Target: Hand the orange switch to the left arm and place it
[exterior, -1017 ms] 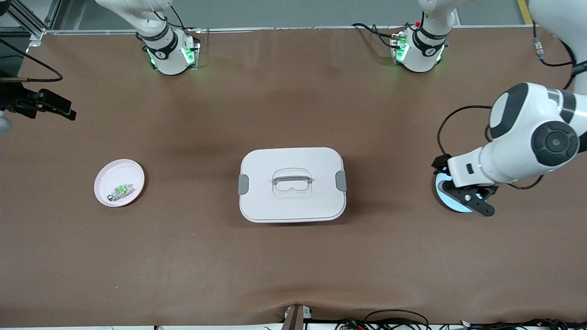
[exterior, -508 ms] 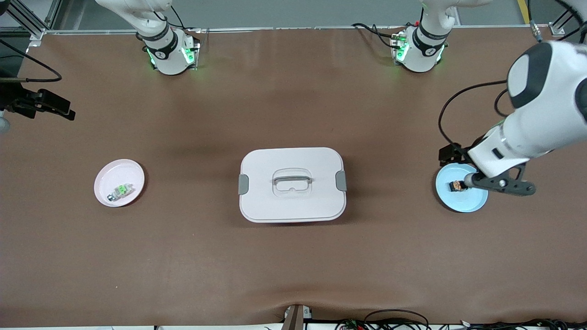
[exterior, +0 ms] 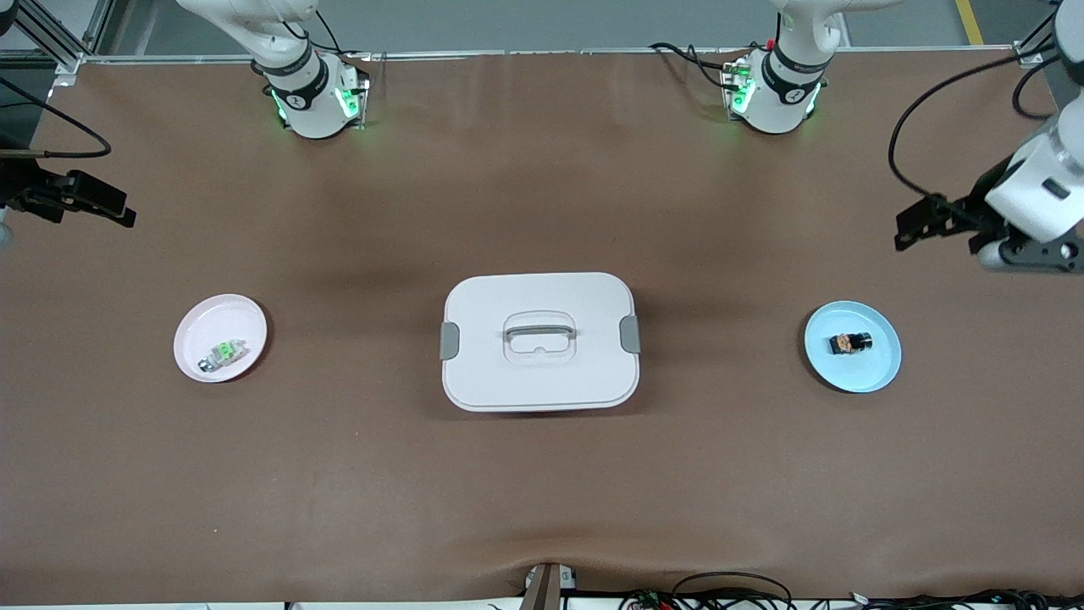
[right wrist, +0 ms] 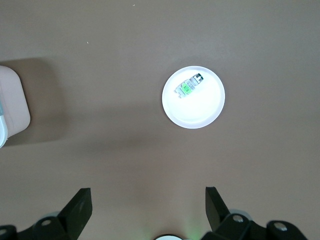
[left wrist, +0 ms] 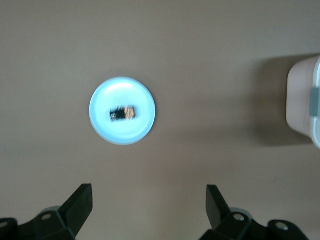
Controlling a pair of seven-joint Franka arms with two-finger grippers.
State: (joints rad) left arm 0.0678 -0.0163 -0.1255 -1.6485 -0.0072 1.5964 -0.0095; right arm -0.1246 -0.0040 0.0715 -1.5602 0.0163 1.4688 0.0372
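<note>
Lying flat, the orange switch (exterior: pixel 850 343) runs lengthwise along the table.

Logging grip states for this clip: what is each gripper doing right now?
Left gripper: open, empty, high above the table near the blue plate.
Right gripper: open, empty, high near the pink plate.

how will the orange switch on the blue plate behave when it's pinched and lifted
The orange switch looks tiny and blocky, so probably rigid and light. Lying flat on the blue plate, it seems unlikely to roll. The smooth plate may let it skid or twist if nudged off-centre.
</note>
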